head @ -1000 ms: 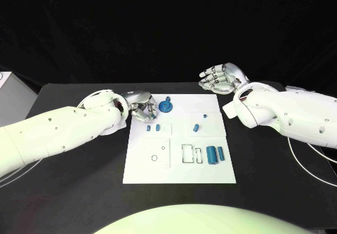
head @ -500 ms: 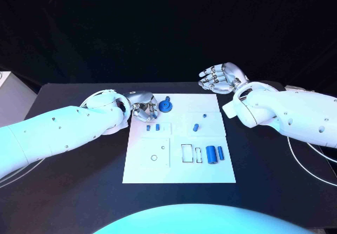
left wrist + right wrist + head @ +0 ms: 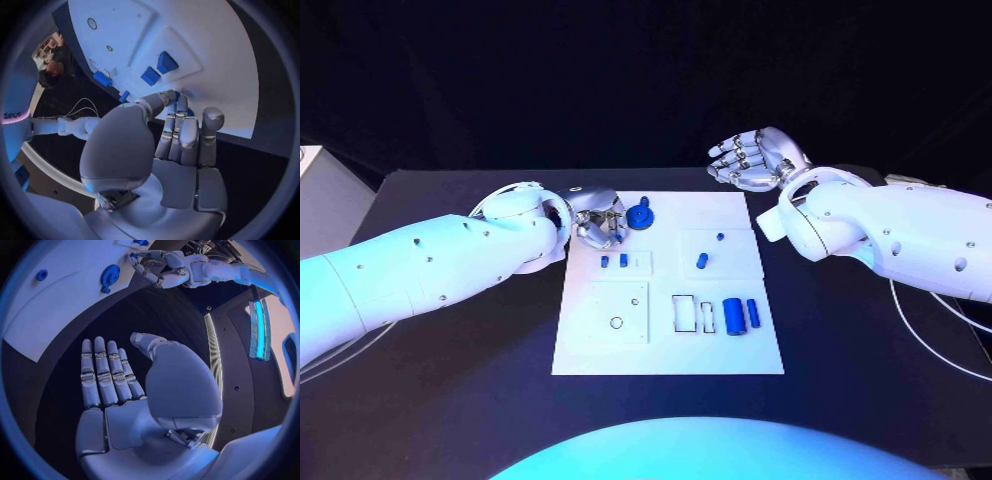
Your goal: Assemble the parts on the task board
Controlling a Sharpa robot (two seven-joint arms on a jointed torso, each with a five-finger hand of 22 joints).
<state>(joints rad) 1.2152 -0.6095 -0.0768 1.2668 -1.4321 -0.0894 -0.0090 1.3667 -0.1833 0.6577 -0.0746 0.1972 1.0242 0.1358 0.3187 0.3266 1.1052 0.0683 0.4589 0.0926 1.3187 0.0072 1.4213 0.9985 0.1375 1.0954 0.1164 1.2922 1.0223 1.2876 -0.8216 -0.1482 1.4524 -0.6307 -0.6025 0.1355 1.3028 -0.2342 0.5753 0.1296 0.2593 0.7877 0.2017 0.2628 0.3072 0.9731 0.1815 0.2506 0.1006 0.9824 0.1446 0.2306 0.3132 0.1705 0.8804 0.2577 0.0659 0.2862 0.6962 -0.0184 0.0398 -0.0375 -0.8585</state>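
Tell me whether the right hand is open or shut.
Open. The right hand holds nothing; in the right wrist view its fingers stretch out flat beside each other, thumb apart, over the black table beyond the task board.

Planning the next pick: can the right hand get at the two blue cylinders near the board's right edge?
Probably yes. The right hand is open, off the task board's far right corner, and the cylinders lie uncovered on that side; the left hand is across the board.

A flat white rectangular task board [image 3: 669, 352] lies in the middle of the black counter. At its far left edge sits a round blue disc part with a stub [image 3: 639, 216]. Two small blue pegs [image 3: 613, 261] stand mid-left, a blue block [image 3: 702, 262] mid-right, and two blue cylinders [image 3: 741, 315] (lying side by side) near right.
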